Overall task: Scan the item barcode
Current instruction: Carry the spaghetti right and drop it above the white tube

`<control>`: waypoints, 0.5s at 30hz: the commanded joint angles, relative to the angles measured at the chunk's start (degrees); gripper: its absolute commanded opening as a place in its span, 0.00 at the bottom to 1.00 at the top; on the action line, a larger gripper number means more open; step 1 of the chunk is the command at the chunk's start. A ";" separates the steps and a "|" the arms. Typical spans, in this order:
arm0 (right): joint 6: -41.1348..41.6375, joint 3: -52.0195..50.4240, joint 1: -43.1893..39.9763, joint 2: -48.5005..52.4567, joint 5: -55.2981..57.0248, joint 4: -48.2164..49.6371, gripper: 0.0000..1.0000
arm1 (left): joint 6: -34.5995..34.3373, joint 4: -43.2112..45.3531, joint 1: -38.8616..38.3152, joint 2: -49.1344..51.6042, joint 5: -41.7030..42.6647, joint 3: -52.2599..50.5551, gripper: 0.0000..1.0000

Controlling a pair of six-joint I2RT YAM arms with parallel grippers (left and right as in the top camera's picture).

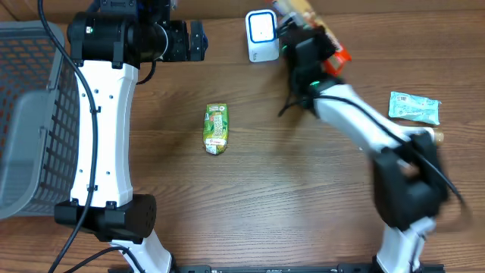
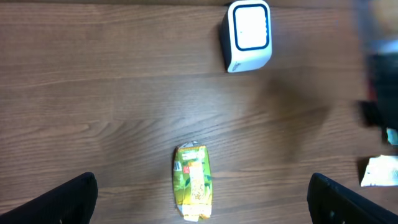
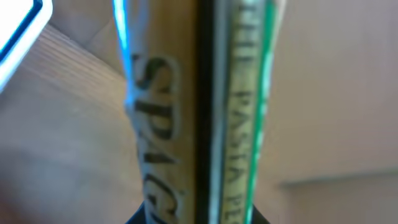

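Note:
My right gripper (image 1: pixel 307 39) is shut on a long spaghetti packet (image 1: pixel 301 12) and holds it at the table's far edge, just right of the white barcode scanner (image 1: pixel 261 36) with its blue-lit face. In the right wrist view the spaghetti packet (image 3: pixel 199 112) fills the middle, blurred and upright, and a corner of the scanner (image 3: pixel 15 28) shows at the top left. My left gripper (image 1: pixel 198 39) hangs open to the left of the scanner, holding nothing. In its wrist view the dark fingers (image 2: pixel 62 202) stand far apart, with the scanner (image 2: pixel 249 34) ahead.
A green-yellow snack packet (image 1: pixel 217 128) lies flat mid-table, and it shows as the green-yellow packet (image 2: pixel 193 182) between the left fingers. A pale green-white packet (image 1: pixel 414 107) lies at the right. A grey mesh basket (image 1: pixel 30 114) stands at the left edge.

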 commanded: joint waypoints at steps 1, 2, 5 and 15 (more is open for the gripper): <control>32.50 2.99 -5.81 -15.56 -15.23 -10.10 0.04 | 0.90 0.04 -0.07 0.31 -0.13 0.35 1.00; 37.27 2.99 -7.74 -17.11 -20.28 -14.08 0.04 | 0.90 0.04 -0.07 0.31 -0.13 0.35 1.00; 55.04 2.99 -18.32 -19.87 -41.11 -27.47 0.04 | 0.90 0.04 -0.07 0.31 -0.13 0.35 1.00; 79.17 -5.33 -31.65 -11.78 -42.69 -36.15 0.04 | 0.90 0.04 -0.07 0.31 -0.13 0.35 1.00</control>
